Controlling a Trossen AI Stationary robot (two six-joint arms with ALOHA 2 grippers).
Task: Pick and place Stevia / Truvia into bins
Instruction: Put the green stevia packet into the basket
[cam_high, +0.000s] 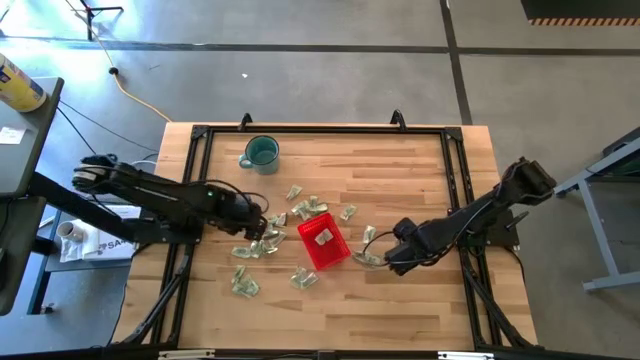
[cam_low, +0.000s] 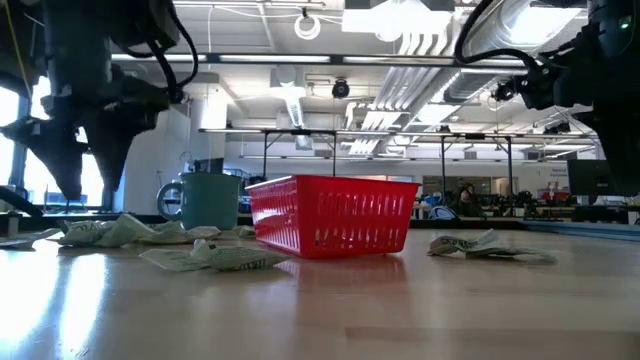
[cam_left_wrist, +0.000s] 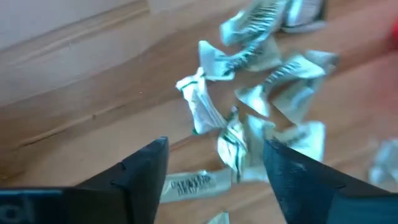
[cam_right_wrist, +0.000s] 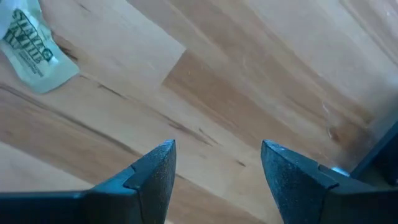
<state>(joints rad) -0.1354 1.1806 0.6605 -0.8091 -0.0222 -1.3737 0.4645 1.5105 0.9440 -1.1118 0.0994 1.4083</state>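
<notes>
Wooden table (cam_high: 400, 170): sachets (cam_high: 310, 207) scattered around red bin (cam_high: 323, 245), left gripper (cam_left_wrist: 214, 165) spread over a cluster, right gripper (cam_right_wrist: 217, 165) spread, empty.

On your wooden table (cam_high: 400, 180) you have one red bin (cam_high: 322, 244) near the middle, a teal mug (cam_high: 261, 153) toward the far edge, and pale green sachets (cam_high: 305, 208) scattered around the bin: a cluster on its far side, several on its left, a couple at its near left corner (cam_high: 304, 277) and a few on its right. Your left gripper (cam_high: 262, 222) sits over the sachets just left of the bin. Your right gripper (cam_high: 388, 253) sits low beside the sachets on the bin's right.
</notes>
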